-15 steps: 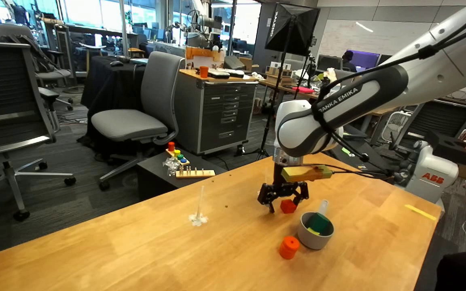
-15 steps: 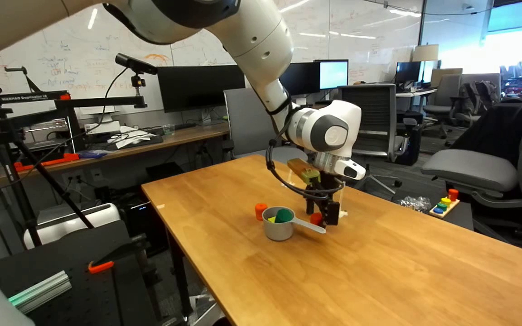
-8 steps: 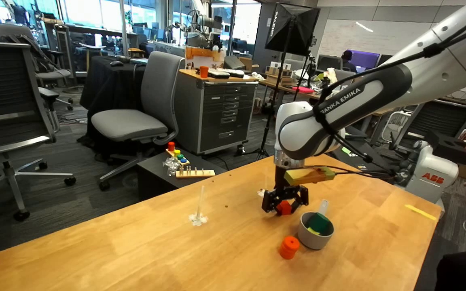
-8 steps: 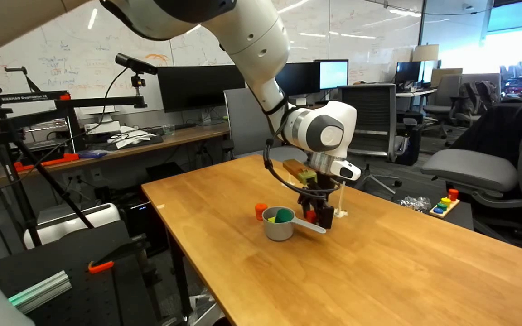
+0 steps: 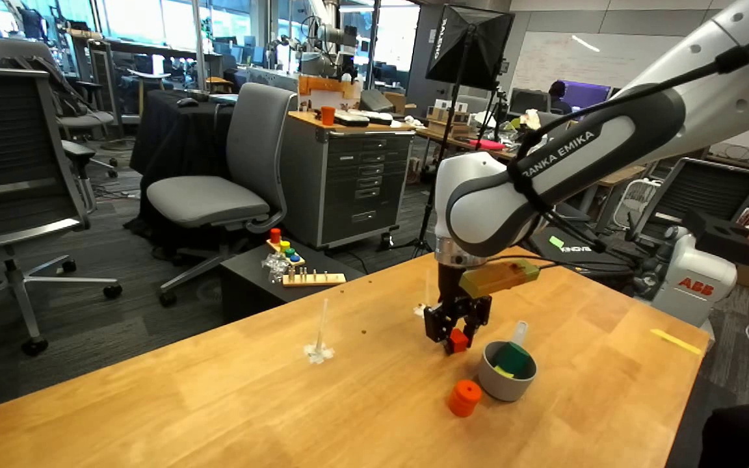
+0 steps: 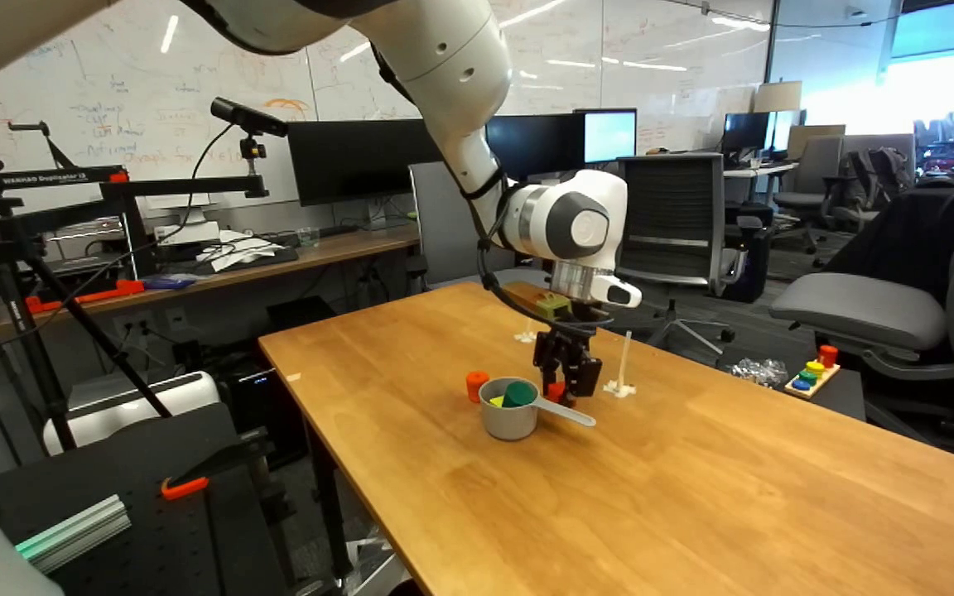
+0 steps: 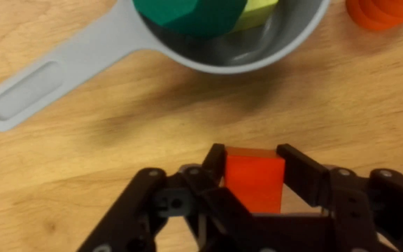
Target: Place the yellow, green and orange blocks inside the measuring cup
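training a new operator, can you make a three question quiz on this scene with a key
1. True or false: the orange block stands outside the measuring cup.
2. Multiple choice: which colour is the block that the gripper is closed on? (a) yellow (b) red (c) green
3. Open: name the two blocks that show inside the measuring cup.

Key: 1. True. 2. (b), the red block. 3. The green block and the yellow block.

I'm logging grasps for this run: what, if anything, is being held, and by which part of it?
The end effector holds the red block, pinched by two opposite side faces.
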Available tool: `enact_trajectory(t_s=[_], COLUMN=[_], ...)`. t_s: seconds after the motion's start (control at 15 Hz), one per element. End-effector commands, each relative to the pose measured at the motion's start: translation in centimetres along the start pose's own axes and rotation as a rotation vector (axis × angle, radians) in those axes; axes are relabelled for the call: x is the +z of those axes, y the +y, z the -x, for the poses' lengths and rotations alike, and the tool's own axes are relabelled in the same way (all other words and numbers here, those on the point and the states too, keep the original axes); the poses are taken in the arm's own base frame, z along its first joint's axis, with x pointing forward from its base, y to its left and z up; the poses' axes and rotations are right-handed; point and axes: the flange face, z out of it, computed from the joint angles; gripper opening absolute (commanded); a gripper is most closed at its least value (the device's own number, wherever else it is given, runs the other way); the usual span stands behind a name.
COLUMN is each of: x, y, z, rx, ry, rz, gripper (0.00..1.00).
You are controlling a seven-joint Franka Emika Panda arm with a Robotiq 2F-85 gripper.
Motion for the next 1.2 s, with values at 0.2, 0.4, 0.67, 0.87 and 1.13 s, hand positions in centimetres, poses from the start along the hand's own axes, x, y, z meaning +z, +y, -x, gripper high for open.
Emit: enact_trajectory(t_s=[0.2,0.4,0.67,0.87,1.13], x=[-4.8,-6.1,-7.4,-8.3,-8.3], y=[-4.3,-5.9,-6.6,-5.9,-4.8], z=[3.7,4.9,6.3,6.9,8.1], rx=[-0.126,-0.162,-0.186,-0.193,-0.193], ry=[0.058,0.076,0.079,0.075,0.06], rz=[0.058,0.071,0.078,0.09,0.107], gripper=[0.12,0.12,0.12,0.12,0.12])
